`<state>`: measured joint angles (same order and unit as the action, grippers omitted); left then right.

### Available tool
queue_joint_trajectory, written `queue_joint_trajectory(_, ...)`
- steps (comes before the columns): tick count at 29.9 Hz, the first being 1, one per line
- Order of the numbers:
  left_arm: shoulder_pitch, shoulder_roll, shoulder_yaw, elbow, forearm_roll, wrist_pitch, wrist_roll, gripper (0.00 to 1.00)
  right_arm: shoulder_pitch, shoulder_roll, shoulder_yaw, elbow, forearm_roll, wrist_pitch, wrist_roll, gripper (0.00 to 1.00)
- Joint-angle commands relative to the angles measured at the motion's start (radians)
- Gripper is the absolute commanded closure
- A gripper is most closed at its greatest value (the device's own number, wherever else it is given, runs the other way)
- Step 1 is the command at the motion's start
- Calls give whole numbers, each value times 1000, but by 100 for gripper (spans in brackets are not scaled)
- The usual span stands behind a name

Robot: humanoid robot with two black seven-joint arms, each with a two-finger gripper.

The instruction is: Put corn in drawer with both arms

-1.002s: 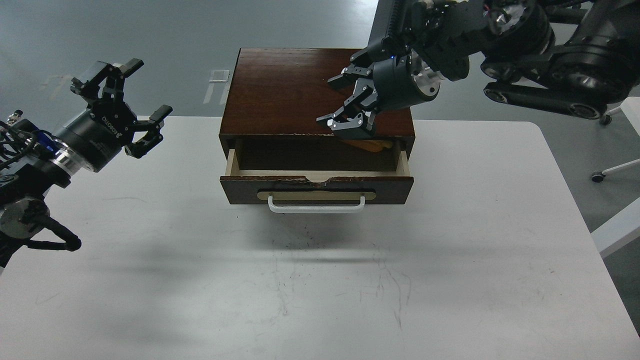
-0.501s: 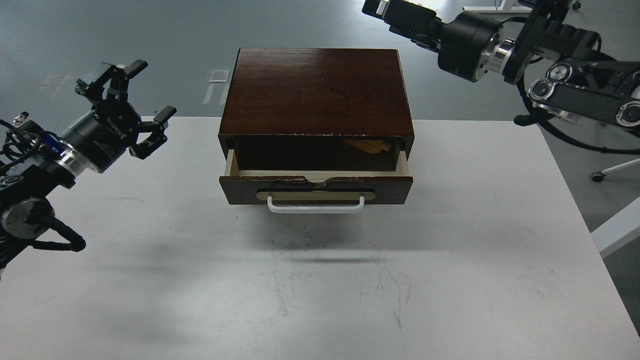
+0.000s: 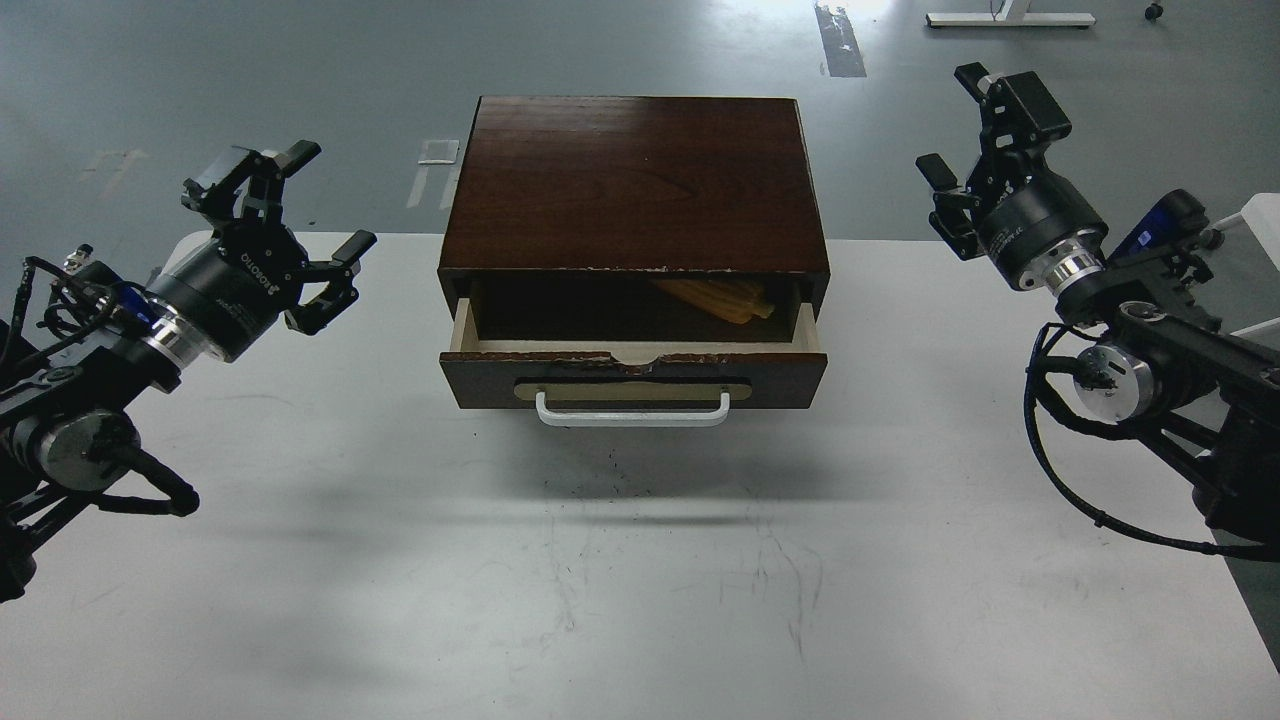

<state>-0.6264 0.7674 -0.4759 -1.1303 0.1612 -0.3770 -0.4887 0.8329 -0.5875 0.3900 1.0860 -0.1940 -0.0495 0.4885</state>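
Note:
The dark brown wooden box (image 3: 636, 185) stands at the back middle of the white table (image 3: 640, 560). Its drawer (image 3: 634, 378) is pulled partly out, with a white bar handle (image 3: 633, 410). The yellow corn (image 3: 722, 297) lies inside the drawer at the back right, partly under the box top. My left gripper (image 3: 290, 215) is open and empty, left of the box. My right gripper (image 3: 975, 135) is open and empty, right of the box and well away from it.
The table's far edge runs behind the box, with grey floor beyond. A white chair or frame part (image 3: 1262, 215) shows at the right edge behind my right arm.
My right gripper has moved sideways far out to the right of the box. My left gripper has moved slightly toward the box. The corn stays in the drawer.

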Motion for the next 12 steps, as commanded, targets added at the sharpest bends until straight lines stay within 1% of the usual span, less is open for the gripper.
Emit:
queue_joint_trajectory(1,7,-14,-1,1,1,1,0,1,-49,2,3,3,19,0,0,0)
queue_joint_trajectory(12,7,-16,-1,1,1,0,0,1,-75,11,3,15,21,4,0,0)
